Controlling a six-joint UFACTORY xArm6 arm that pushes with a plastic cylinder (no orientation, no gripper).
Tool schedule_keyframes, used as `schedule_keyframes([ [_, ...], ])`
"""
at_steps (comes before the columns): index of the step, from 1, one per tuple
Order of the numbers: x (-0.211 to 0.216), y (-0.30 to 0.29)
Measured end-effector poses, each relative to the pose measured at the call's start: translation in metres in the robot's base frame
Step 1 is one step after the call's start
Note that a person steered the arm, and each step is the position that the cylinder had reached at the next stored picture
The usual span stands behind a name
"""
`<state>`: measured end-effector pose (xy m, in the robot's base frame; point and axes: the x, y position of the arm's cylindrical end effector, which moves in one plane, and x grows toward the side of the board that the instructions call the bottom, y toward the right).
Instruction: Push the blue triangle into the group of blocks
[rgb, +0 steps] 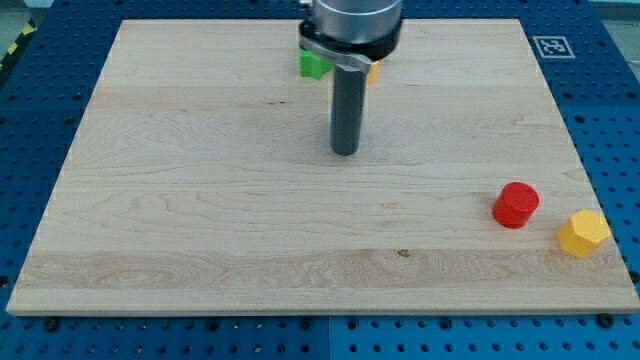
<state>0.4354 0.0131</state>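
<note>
Only a thin sliver of the blue triangle shows in the camera view; the arm's body hides the rest. My tip (345, 152) rests on the wooden board (200, 200) a little above its middle. A green block (313, 66) pokes out behind the arm at the view's top, just above and left of the tip. A sliver of an orange block (372, 72) shows on the arm's right side. A red cylinder (516, 204) and a yellow hexagonal block (583, 233) lie close together at the view's lower right, far from the tip.
The board lies on a blue perforated table (40, 100). A black-and-white marker (549, 45) sits just beyond the board's top right corner. The yellow block is close to the board's right edge.
</note>
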Motion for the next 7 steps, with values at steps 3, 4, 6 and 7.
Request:
schedule_keyframes([
  [3,-0.028,0.019],
  [4,-0.009,0.031],
  [6,-0.061,0.031],
  [7,-0.079,0.031],
])
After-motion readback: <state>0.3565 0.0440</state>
